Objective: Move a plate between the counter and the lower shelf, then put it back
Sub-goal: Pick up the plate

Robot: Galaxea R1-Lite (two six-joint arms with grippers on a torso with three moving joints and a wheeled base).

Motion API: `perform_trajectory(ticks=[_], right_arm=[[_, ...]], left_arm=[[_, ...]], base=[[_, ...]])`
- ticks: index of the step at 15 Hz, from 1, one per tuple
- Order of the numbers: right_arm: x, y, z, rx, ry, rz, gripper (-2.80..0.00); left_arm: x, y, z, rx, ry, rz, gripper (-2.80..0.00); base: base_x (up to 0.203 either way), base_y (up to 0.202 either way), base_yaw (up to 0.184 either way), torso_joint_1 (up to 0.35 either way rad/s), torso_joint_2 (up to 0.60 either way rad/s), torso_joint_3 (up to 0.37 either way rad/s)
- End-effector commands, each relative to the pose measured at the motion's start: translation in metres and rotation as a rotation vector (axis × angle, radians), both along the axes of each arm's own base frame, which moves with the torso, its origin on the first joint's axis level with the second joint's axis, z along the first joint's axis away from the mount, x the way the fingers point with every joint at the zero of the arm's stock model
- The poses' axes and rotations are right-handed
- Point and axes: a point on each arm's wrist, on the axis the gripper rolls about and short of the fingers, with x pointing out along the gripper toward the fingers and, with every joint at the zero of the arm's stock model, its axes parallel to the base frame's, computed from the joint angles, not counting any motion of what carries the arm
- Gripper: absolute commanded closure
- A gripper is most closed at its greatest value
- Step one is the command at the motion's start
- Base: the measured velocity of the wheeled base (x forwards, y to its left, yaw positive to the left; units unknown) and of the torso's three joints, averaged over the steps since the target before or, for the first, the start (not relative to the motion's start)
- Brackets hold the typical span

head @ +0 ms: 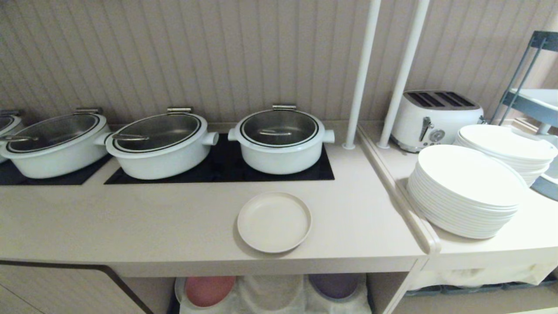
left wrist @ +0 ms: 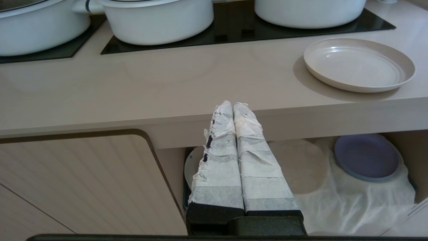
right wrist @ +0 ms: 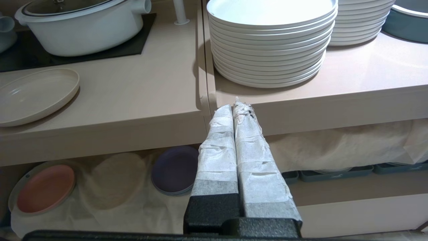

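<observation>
The small cream-beige plate [head: 274,222] [left wrist: 359,63] [right wrist: 35,95] lies flat on the counter [head: 130,226] near its front edge, in front of the black panel. Below it, the lower shelf [head: 270,294] [left wrist: 351,201] [right wrist: 100,197] holds a white cloth. My left gripper [left wrist: 233,104] is shut and empty, hanging in front of the counter's edge, left of the plate. My right gripper [right wrist: 233,106] is shut and empty too, in front of the seam between the counter and the lower surface to its right. Neither gripper appears in the head view.
Four white lidded pots [head: 281,139] stand on black panels [head: 305,172] behind the plate. A pink plate [head: 209,290] and a purple plate [head: 335,285] lie on the shelf cloth. Stacked glossy white plates [head: 468,192] and a toaster [head: 433,117] sit to the right of two white poles [head: 362,74].
</observation>
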Motion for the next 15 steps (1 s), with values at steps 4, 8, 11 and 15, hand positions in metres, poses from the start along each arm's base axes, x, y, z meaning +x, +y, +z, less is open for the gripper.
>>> perform_trajectory(ticks=[4, 8, 11, 15], right_arm=[[0.0000, 0.0000, 0.0000, 0.001, 0.000, 0.000, 0.00], [0.0000, 0.0000, 0.0000, 0.001, 0.000, 0.000, 0.00], [0.0000, 0.0000, 0.0000, 0.001, 0.000, 0.000, 0.00], [0.0000, 0.0000, 0.0000, 0.001, 0.000, 0.000, 0.00]], left_arm=[[0.0000, 0.0000, 0.0002, 0.001, 0.001, 0.001, 0.00], [0.0001, 0.0000, 0.0001, 0.001, 0.001, 0.001, 0.00], [0.0001, 0.0000, 0.0001, 0.001, 0.000, 0.001, 0.00], [0.0001, 0.0000, 0.0001, 0.001, 0.000, 0.001, 0.00]], base=[[0.000, -0.019, 0.008, 0.001, 0.00, -0.001], [0.000, -0.178, 0.004, 0.002, 0.00, 0.006], [0.000, -0.193, 0.001, 0.004, 0.00, 0.002], [0.000, -0.091, 0.000, 0.001, 0.00, 0.000]])
